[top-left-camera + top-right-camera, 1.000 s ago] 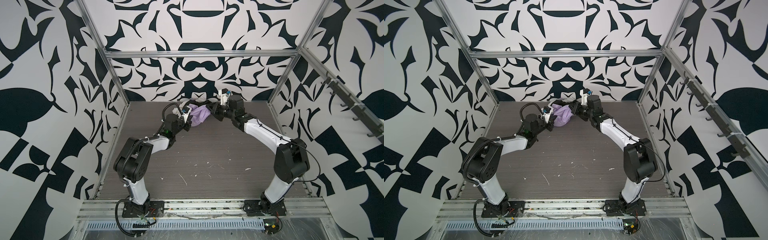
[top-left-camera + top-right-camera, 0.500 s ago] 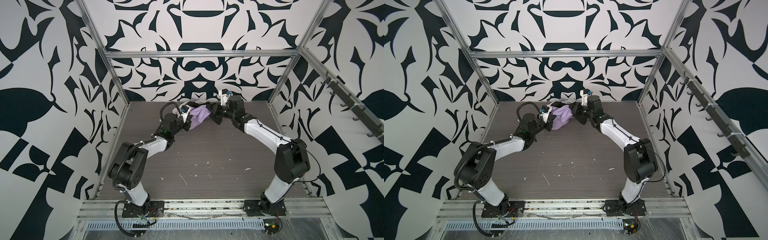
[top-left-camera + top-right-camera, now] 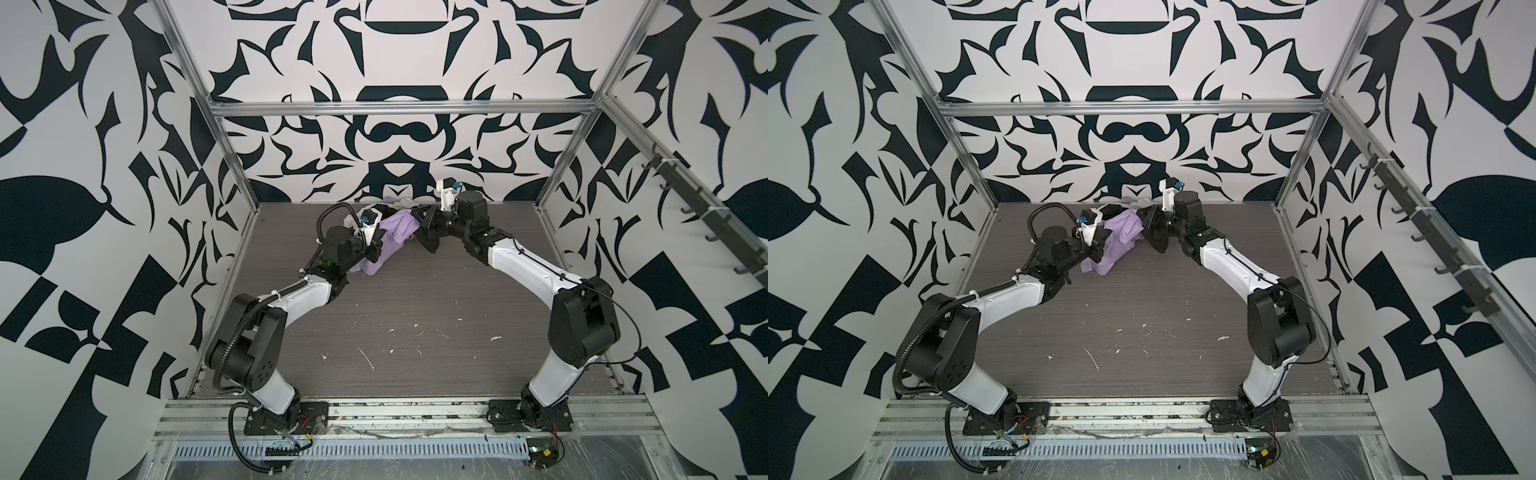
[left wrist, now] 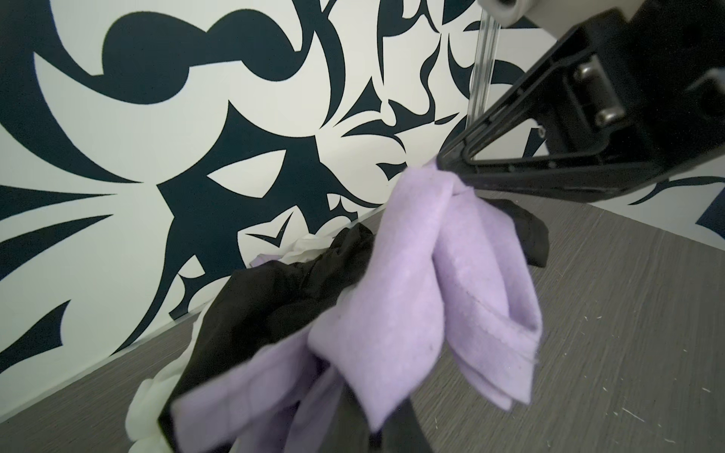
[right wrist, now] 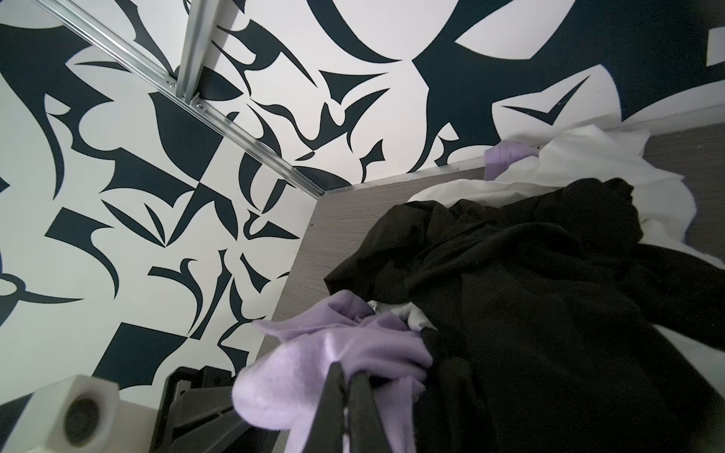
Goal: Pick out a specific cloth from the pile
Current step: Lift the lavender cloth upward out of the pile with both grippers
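Compared with a second ago, the lavender cloth (image 3: 401, 222) trails further toward the near left, and the left arm's elbow sits slightly further left.

Both top views show the whole scene. Two white-and-black arms reach from the near edge and meet at the far middle of the counter (image 3: 415, 316), with the cloth strung between them.

Only the wrist views show the grips. The right wrist view shows the right pincer (image 5: 347, 376) closed, its tips pinching a lavender fold. Beyond it lies the pile (image 5: 510, 255): a black garment (image 5: 549, 313) over a white garment (image 5: 580, 168), with a small lavender patch at its far side. The left wrist view shows that same pincer from the side, clamped on the cloth's upper corner. The left pincer (image 3: 376, 249) is closed, with lavender folds bunched at its tips; it appears to grip them.

Nearest is a metal rail (image 3: 395, 409) carrying the arm bases. The counter is grey wood-grain, scattered with white flecks (image 3: 365, 359). Walls (image 3: 395, 137) with bold black-and-white shapes enclose three sides, edged by an aluminium frame (image 3: 399, 108). Hooks (image 3: 712, 237) line the right wall.

The cloth's long axis runs diagonally. It goes from a drooping end by the left pincer up to the right pincer, further back and to the right, just before the pile.
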